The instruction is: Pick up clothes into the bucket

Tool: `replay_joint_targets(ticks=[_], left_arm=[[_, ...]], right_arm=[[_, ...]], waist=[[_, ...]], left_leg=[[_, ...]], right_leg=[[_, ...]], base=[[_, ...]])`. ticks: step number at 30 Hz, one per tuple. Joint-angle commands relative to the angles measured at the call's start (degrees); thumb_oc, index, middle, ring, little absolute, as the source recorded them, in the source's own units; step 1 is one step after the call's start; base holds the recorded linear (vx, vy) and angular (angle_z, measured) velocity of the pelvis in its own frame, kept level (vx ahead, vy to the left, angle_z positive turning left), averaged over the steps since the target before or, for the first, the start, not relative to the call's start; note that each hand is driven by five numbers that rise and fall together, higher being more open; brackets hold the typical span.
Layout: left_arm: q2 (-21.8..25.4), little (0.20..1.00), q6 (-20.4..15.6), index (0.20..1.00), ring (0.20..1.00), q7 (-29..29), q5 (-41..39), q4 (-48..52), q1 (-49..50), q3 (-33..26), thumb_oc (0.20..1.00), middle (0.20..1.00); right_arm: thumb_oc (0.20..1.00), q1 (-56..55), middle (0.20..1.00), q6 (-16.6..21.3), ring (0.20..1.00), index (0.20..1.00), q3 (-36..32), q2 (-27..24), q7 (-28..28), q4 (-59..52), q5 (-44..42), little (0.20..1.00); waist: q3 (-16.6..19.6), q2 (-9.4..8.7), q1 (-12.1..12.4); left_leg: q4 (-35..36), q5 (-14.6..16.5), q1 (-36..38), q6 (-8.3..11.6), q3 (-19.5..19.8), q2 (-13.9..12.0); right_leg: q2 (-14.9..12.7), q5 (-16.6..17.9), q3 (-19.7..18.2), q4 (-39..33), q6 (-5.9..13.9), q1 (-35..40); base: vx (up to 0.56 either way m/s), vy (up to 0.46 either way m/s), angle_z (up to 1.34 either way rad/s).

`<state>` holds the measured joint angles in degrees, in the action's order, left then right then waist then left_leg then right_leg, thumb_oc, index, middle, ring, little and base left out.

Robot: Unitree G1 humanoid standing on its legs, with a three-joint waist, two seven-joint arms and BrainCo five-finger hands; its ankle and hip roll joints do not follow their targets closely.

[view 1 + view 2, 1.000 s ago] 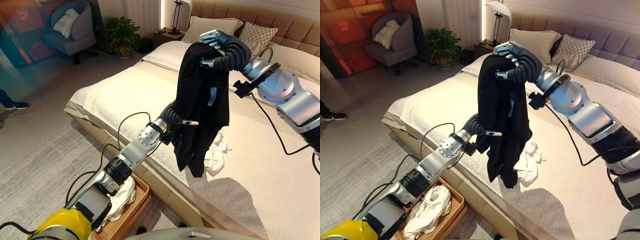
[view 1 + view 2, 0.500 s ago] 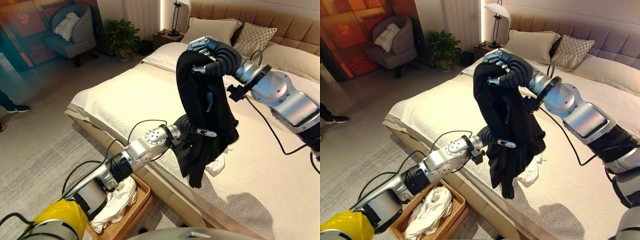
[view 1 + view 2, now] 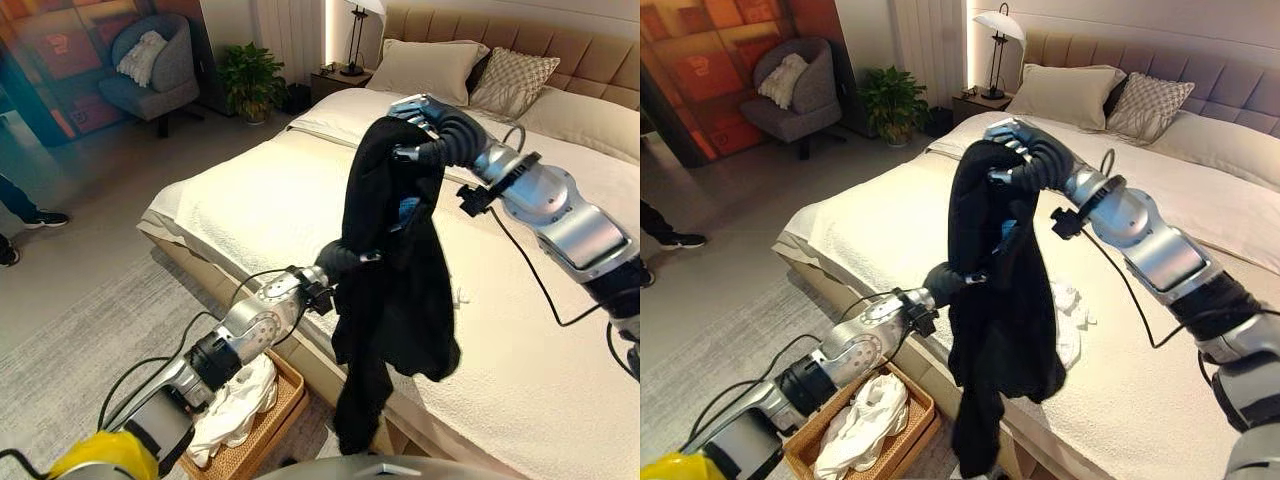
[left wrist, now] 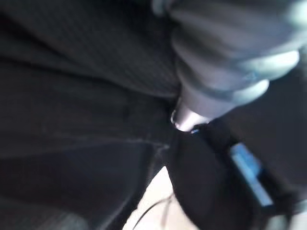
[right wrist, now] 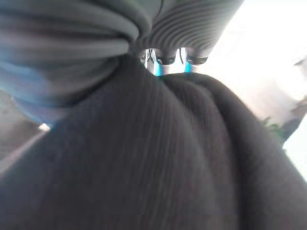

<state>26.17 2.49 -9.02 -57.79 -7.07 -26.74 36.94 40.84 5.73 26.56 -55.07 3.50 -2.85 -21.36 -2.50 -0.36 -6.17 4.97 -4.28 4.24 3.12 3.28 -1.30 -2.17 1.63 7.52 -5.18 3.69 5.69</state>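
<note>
1. Long black ribbed-knit garment: hung in the air above the near edge of the cream-covered bed, its lower end dangling past the bed's side
2. Right hand: raised over the bed, fingers curled round the garment's top
3. Left hand: pushed into the garment's middle; fingers hidden in cloth, state could not be told
4. Shallow woven wicker basket: on the floor beside the bed, held white clothes
5. White cloth: lay on the bed behind the garment
</note>
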Motion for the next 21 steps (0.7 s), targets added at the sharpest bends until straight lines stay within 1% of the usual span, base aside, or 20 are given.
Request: replay_joint_targets(ticks=[1,2,3,5,9,10,12,13,14,15,17,20,21], left_arm=[[8.08,0.200,-6.19,0.200,0.200,0.90,3.64,4.66,4.48,-9.82,0.200,0.200],[8.23,0.200,-6.14,0.200,0.200,0.94,3.65,4.82,4.61,-9.74,0.200,0.200],[9.81,0.200,-6.58,0.200,0.200,0.99,4.13,5.72,7.03,-13.00,0.200,0.200],[11.68,0.200,-6.95,0.200,0.200,0.78,4.29,7.28,11.59,-17.73,0.200,0.200],[12.92,0.200,-8.49,0.200,0.200,1.77,5.72,9.08,18.53,-27.02,0.200,0.200],[12.80,0.200,-9.03,0.200,0.200,2.17,6.58,9.15,19.74,-29.21,0.200,0.200],[13.90,0.200,-10.22,0.200,0.200,3.36,12.13,10.47,22.50,-33.98,0.200,0.200],[14.48,0.200,-10.63,0.200,0.200,3.90,14.25,11.40,23.34,-35.65,0.200,0.200],[15.10,0.200,-11.53,0.200,0.200,4.81,17.41,11.93,23.81,-37.83,0.200,0.200],[15.58,0.200,-12.44,0.200,0.200,6.03,20.50,12.58,24.45,-39.93,0.200,0.200],[15.51,0.200,-13.88,0.200,0.200,8.17,24.02,13.73,25.22,-43.37,0.200,0.200],[15.35,0.200,-14.56,0.200,0.200,9.52,27.67,14.18,26.70,-46.93,0.200,0.200],[15.09,0.200,-14.80,0.200,0.200,10.10,29.98,14.08,27.94,-48.43,0.200,0.200]], right_arm=[[0.200,-3.94,0.200,3.28,0.200,0.200,-13.43,-0.60,-4.65,-0.12,2.63,0.200],[0.200,-4.36,0.200,3.20,0.200,0.200,-13.75,-0.50,-4.63,-0.36,2.69,0.200],[0.200,-6.79,0.200,3.40,0.200,0.200,-16.47,-0.15,-5.06,-0.43,3.08,0.200],[0.200,-11.36,0.200,3.64,0.200,0.200,-20.77,0.98,-5.31,-0.70,3.38,0.200],[0.200,-18.18,0.200,3.50,0.200,0.200,-26.13,4.32,-5.06,-0.17,3.40,0.200],[0.200,-19.61,0.200,3.47,0.200,0.200,-27.13,5.08,-4.85,-0.06,3.88,0.200],[0.216,-23.19,0.216,2.93,0.216,0.216,-29.36,6.39,-4.41,0.01,5.23,0.216],[0.620,-24.33,0.620,2.72,0.620,0.620,-30.22,7.04,-4.10,-0.18,5.47,0.620],[1.000,-25.56,1.000,2.66,1.000,1.000,-31.04,7.61,-3.99,0.29,5.88,1.000],[1.000,-26.70,1.000,2.49,1.000,1.000,-31.66,8.33,-3.94,0.76,6.49,1.000],[1.000,-28.75,1.000,2.22,1.000,1.000,-32.08,10.21,-3.59,2.26,6.40,1.000],[1.000,-32.05,1.000,1.63,1.000,1.000,-32.35,13.09,-2.75,4.52,6.99,1.000],[1.000,-33.86,1.000,1.34,1.000,1.000,-31.91,15.26,-2.25,6.63,7.14,1.000]], waist=[[1.82,-2.97,1.83],[1.89,-3.11,1.87],[1.73,-2.87,2.05],[1.67,-2.74,2.35],[1.45,-2.79,3.02],[1.32,-2.73,3.20],[1.10,-2.61,3.51],[1.07,-2.63,3.56],[0.96,-2.56,3.74],[0.87,-2.51,3.92],[0.60,-2.45,4.07],[0.09,-2.24,4.36],[-0.51,-2.03,4.40]], left_leg=[[-2.10,5.06,-0.16,-0.04,-0.24,0.59],[-2.10,5.07,-0.14,-0.04,-0.23,0.59],[-2.13,5.10,-0.17,-0.09,-0.18,0.60],[-2.05,5.16,-0.05,-0.17,-0.16,0.61],[-2.07,5.22,0.04,-0.21,0.12,0.71],[-2.09,5.21,-0.02,-0.22,0.18,0.72],[-2.09,5.17,-0.16,-0.21,0.38,0.72],[-2.14,5.17,-0.24,-0.19,0.45,0.74],[-2.14,5.15,-0.32,-0.21,0.59,0.80],[-2.13,5.17,-0.31,-0.20,0.68,0.83],[-2.21,5.20,-0.40,-0.18,0.83,0.90],[-2.33,5.24,-0.67,-0.20,1.01,1.02],[-2.48,5.23,-0.95,-0.21,1.00,1.12]], right_leg=[[-4.30,-0.95,-0.06,2.36,4.04,-0.62],[-4.30,-0.96,-0.05,2.36,4.04,-0.58],[-4.31,-1.02,-0.03,2.37,4.05,-0.61],[-4.27,-1.13,0.01,2.26,4.03,-0.48],[-4.19,-1.27,0.11,2.04,3.96,-0.22],[-4.19,-1.30,0.15,2.06,3.93,-0.28],[-4.17,-1.43,0.33,2.12,3.85,-0.34],[-4.18,-1.48,0.33,2.15,3.82,-0.36],[-4.16,-1.47,0.33,2.10,3.79,-0.38],[-4.16,-1.49,0.43,2.09,3.77,-0.36],[-4.20,-1.54,0.56,2.04,3.75,-0.30],[-4.26,-1.59,0.71,1.98,3.71,-0.36],[-4.37,-1.52,0.70,2.06,3.70,-0.58]], base=[[0.00,0.000,0.00],[0.00,0.000,0.00],[0.00,0.000,0.00],[0.00,0.000,0.00],[0.00,0.000,0.00],[0.00,0.000,0.00],[0.00,0.000,0.00],[0.00,0.000,0.00],[0.00,0.000,0.00],[0.01,0.010,0.04],[0.00,0.009,0.06],[-0.02,0.012,0.06],[-0.03,0.016,0.04]])
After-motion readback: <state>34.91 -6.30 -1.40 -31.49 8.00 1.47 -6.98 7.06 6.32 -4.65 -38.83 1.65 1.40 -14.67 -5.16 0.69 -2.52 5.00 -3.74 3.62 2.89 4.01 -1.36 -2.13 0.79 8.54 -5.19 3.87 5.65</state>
